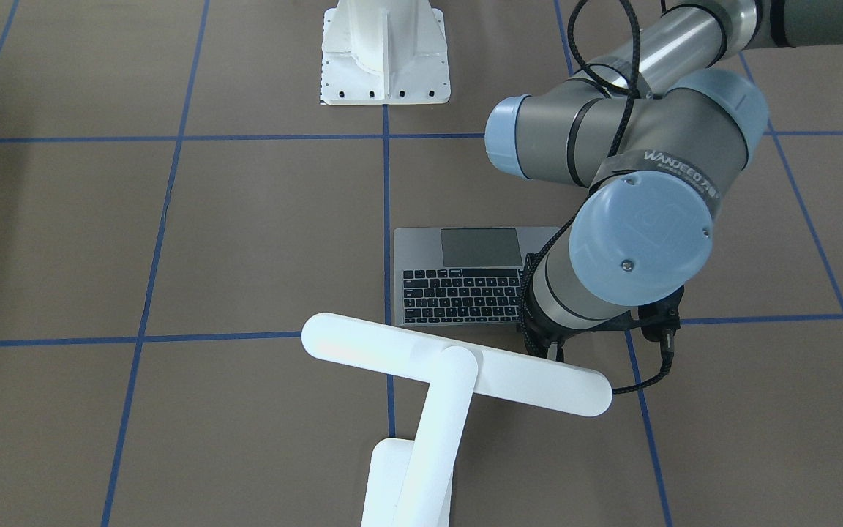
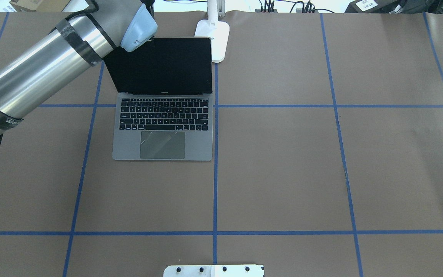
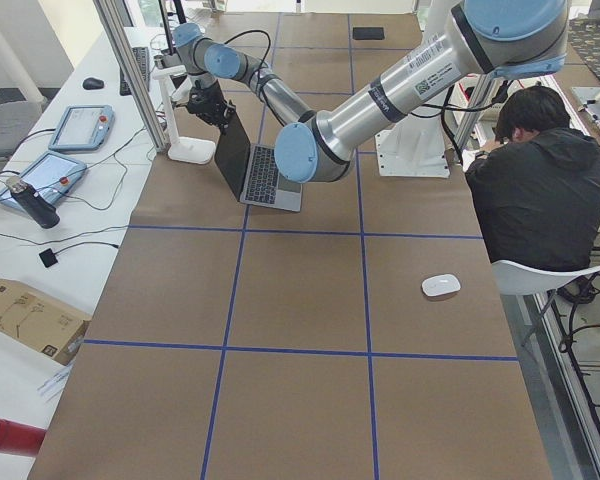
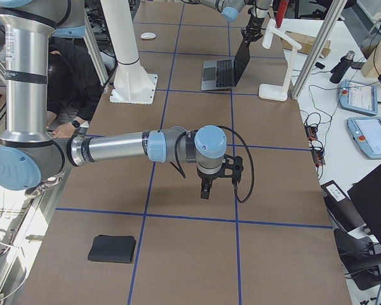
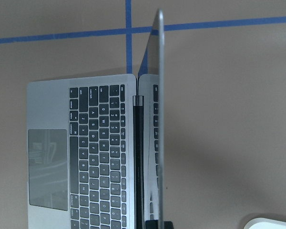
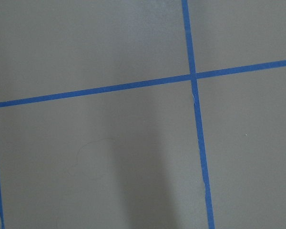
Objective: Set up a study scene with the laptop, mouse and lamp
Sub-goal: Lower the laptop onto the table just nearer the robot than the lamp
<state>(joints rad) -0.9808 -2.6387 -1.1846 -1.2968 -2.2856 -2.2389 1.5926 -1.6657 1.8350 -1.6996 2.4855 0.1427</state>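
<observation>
Now laptop (image 2: 164,115) lid at L tool (image 3: 220,114) tip; grip unclear, R tool (image 4: 205,191) open and empty.

I've got the laptop (image 2: 162,130) open on the table (image 2: 283,173). It is slim and space-grey, with black keys, a large grey trackpad and a dark screen standing close to upright. It sits square to the table's far edge and close to it, on the robot's left half, with the trackpad toward the robot. The lamp (image 1: 458,364) is all white. Its rectangular base stands at the far edge, just beside the laptop's right rear corner; I can't tell if they touch. Its straight arm rises to a flat, round-ended head set crosswise on top. The mouse (image 3: 441,286), a small glossy white oval, lies flat near the robot-side edge toward the table's left end, well apart from both.
</observation>
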